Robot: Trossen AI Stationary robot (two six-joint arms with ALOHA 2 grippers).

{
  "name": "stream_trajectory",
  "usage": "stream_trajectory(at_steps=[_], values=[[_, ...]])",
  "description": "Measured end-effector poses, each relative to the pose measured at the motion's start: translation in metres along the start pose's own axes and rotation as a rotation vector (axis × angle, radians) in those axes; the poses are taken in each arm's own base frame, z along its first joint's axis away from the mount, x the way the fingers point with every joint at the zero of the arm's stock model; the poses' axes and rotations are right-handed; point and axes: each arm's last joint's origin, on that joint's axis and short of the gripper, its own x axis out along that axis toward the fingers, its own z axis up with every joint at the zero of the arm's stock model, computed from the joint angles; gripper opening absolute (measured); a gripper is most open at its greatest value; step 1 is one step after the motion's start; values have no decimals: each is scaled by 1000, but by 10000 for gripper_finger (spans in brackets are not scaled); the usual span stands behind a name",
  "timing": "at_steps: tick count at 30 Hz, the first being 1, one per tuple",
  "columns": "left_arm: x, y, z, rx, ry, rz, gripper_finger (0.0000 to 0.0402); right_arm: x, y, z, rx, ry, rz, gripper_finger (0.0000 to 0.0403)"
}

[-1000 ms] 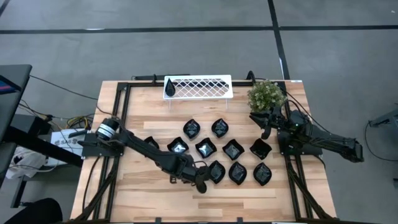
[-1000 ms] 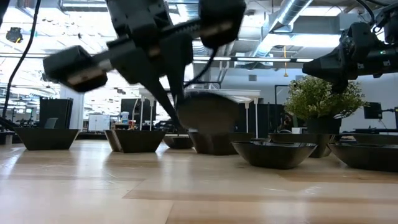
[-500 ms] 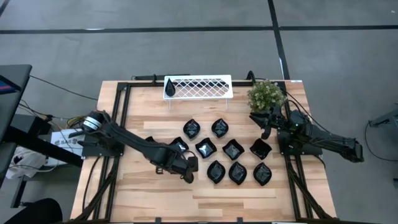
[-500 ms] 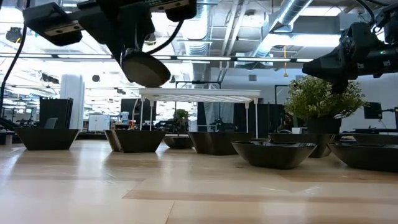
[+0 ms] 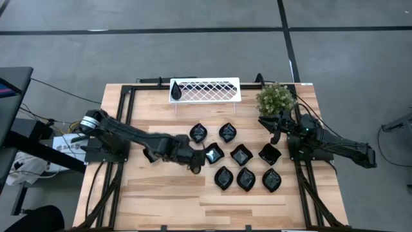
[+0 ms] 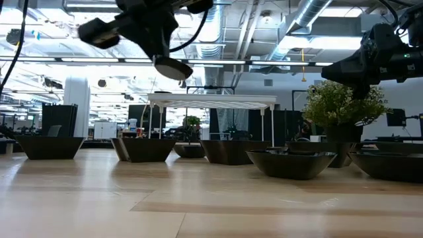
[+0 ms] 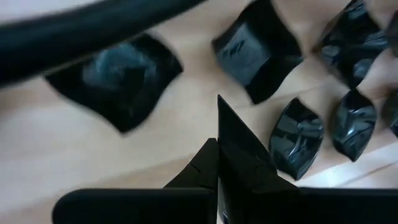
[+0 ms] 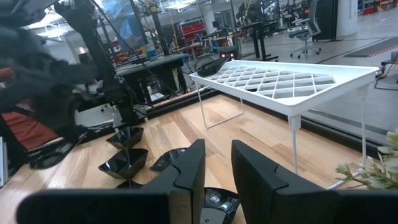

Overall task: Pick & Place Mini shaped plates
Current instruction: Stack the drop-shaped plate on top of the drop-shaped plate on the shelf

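Holding small black plate [image 6: 171,67] aloft, left end effector [image 5: 195,159] clamped on it above plate cluster, mid tabletop [image 5: 161,193]; grip itself looks closed, though wrist view blurred; other mini plates [image 5: 245,178] lie on wood between arms; one teardrop plate [image 5: 176,89] on white lattice tray [image 5: 212,89]; right end effector [image 5: 275,133] beside potted plant [image 5: 275,98], fingers narrowly apart, empty.

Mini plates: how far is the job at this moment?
Done: one teardrop plate lies on the white lattice tray. In hand: the left gripper holds a dark plate, lifted above the wooden table. Left: at least eight plates sit on the wood. The right gripper waits open beside the plant.
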Motion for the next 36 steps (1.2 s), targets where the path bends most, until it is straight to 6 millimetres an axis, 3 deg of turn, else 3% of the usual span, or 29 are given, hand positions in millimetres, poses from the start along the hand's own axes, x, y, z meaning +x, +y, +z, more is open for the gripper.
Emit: stream_trajectory(at_steps=[10,19,30,36], values=[[-36,12,71,199,-181,-54,6,0,0,0,0,0,0,74],[-53,34,132,326,-254,-28,6,0,0,0,0,-1,0,74],[-75,85,213,213,-319,-13,6,0,0,0,0,-1,0,74],[-72,113,249,170,-286,-11,6,0,0,0,0,-1,0,74]])
